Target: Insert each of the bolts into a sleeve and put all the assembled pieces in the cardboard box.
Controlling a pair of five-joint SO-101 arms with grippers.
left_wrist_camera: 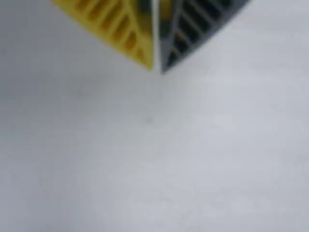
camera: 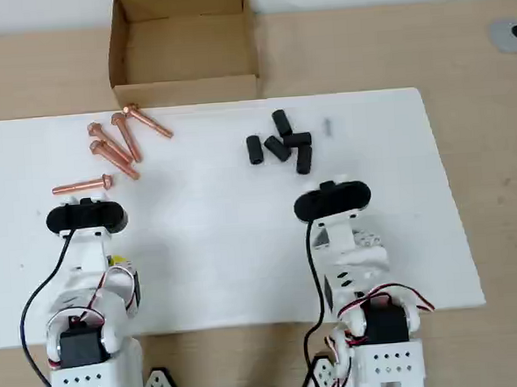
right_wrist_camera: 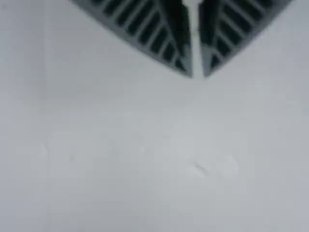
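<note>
Left hand (left_wrist_camera: 155,66): yellow and grey fingers closed tip to tip, gripping nothing, poised low over the white sheet (camera: 209,249); right hand (right_wrist_camera: 195,72): fingers likewise together, gripping nothing. Both arms sit at the near edge of the sheet; this reads as a start posture, since no piece is assembled yet. Five copper bolts (camera: 127,139) lie loose ahead of the left arm; five black sleeves (camera: 278,148) cluster ahead of the right arm, so each arm probably serves one part type. The cardboard box (camera: 183,71) stands open and empty beyond the sheet, on the wooden desk (camera: 479,75).
</note>
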